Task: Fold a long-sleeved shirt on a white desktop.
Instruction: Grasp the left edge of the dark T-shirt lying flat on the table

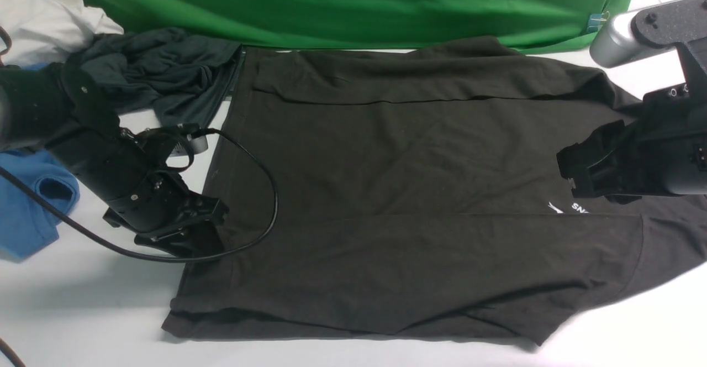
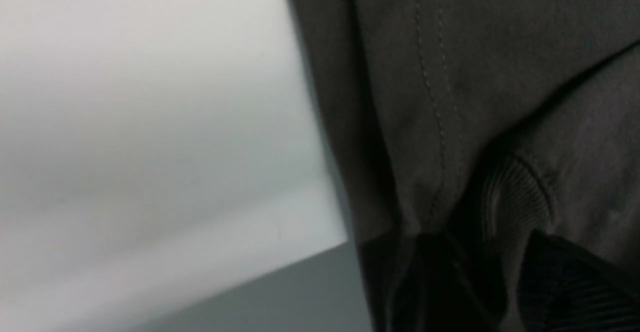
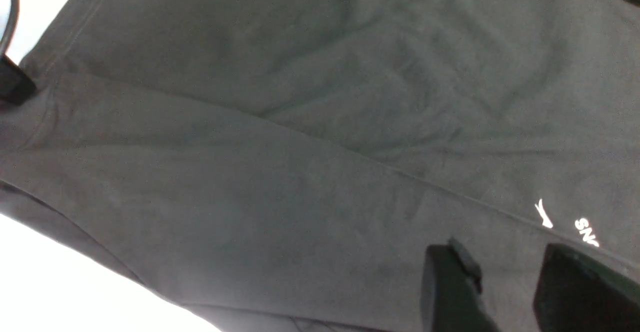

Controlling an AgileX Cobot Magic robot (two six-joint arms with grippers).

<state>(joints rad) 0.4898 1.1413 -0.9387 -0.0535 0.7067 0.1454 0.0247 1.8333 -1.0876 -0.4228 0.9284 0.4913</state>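
My left claw (image 1: 190, 241) is closing on the shirt (image 1: 397, 190) at its left hem; my right claw (image 1: 574, 178) hangs open above its right side, beside the white logo (image 1: 569, 208).

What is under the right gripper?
The long-sleeved shirt, by its white logo. The right gripper is open over it and a fold covers the rest of the lettering; the white desktop beneath is hidden.

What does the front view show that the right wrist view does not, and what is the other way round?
Only the front view shows the green backdrop, the grey-teal garment, the blue garment and the white cloth. Only the right wrist view shows the jaws of the right gripper standing apart over the fabric. Both show the long-sleeved shirt, its white logo and the white desktop.
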